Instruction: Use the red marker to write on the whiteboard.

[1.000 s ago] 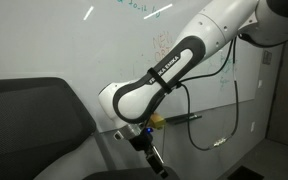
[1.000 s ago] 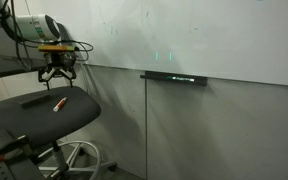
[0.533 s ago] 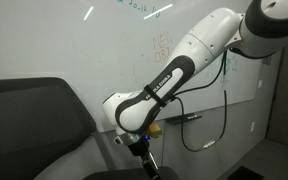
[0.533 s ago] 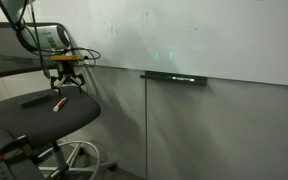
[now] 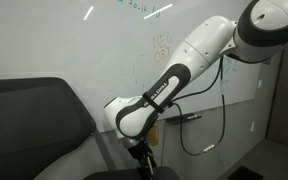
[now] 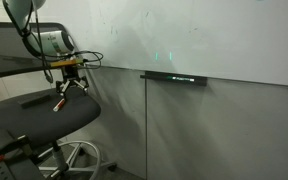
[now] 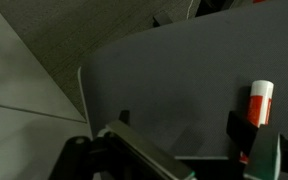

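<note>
While above the red marker (image 6: 58, 104), arm (image 5: 169, 85) bent, fingers (image 6: 60, 91) spread.

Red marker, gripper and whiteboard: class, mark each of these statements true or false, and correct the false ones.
1. The red marker lies on the chair seat. True.
2. The gripper is shut on the marker. False: it is open above the marker and grips nothing.
3. The whiteboard hangs on the wall behind the chair. True.
4. The whiteboard is wiped spotless. False: faint coloured scribbles show on it.
</note>
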You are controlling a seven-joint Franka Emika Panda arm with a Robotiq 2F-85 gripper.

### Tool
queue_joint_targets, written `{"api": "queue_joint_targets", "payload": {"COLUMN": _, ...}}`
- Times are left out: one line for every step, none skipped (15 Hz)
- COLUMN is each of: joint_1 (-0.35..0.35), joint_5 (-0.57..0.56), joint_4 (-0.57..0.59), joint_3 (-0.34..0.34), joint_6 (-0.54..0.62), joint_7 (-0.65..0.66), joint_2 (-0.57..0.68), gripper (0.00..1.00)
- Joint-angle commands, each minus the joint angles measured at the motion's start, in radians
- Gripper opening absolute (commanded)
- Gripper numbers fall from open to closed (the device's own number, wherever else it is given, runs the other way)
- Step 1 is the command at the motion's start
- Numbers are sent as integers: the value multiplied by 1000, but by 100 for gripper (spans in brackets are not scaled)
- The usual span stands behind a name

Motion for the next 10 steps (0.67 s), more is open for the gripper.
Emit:
{"api": "queue_joint_targets", "payload": {"joint_1": 42, "joint_5": 9, "joint_4": 28, "joint_3": -17, "joint_6": -18, "joint_7": 105, "joint_2": 4, "gripper": 100}}
{"api": "queue_joint_targets", "payload": {"joint_1": 47, "joint_5": 11, "joint_4": 31, "joint_3": -17, "joint_6": -25, "joint_7": 126, "joint_2": 5, "gripper": 100}}
{"api": "queue_joint_targets", "payload": {"joint_1": 53, "joint_5": 13, "joint_4": 30, "joint_3": -16, "joint_6": -30, "joint_7": 145, "joint_2": 3, "gripper": 100}}
{"api": "queue_joint_targets", "payload": {"joint_1": 58, "joint_5": 15, "joint_4": 28, "joint_3": -15, "joint_6": -33, "joint_7": 162, "joint_2": -1, "gripper": 100}}
{"api": "queue_joint_targets", "payload": {"joint_1": 61, "joint_5": 20, "joint_4": 26, "joint_3": -13, "joint_6": -39, "joint_7": 173, "joint_2": -2, "gripper": 100}}
{"api": "queue_joint_targets", "payload": {"joint_1": 62, "joint_5": 28, "joint_4": 26, "joint_3": -11, "joint_6": -50, "joint_7": 181, "joint_2": -2, "gripper": 100}}
{"api": "queue_joint_targets", "payload": {"joint_1": 63, "joint_5": 37, "joint_4": 25, "joint_3": -10, "joint_6": -59, "joint_7": 188, "joint_2": -4, "gripper": 100}}
{"api": "queue_joint_targets", "payload": {"joint_1": 62, "joint_5": 49, "joint_4": 24, "joint_3": -8, "joint_6": -72, "joint_7": 193, "joint_2": -6, "gripper": 100}}
{"api": "queue_joint_targets", "payload": {"joint_1": 63, "joint_5": 56, "joint_4": 19, "joint_3": -7, "joint_6": -81, "joint_7": 201, "joint_2": -11, "gripper": 100}}
{"api": "queue_joint_targets", "payload": {"joint_1": 64, "joint_5": 61, "joint_4": 16, "joint_3": -7, "joint_6": -88, "joint_7": 208, "joint_2": -15, "gripper": 100}}
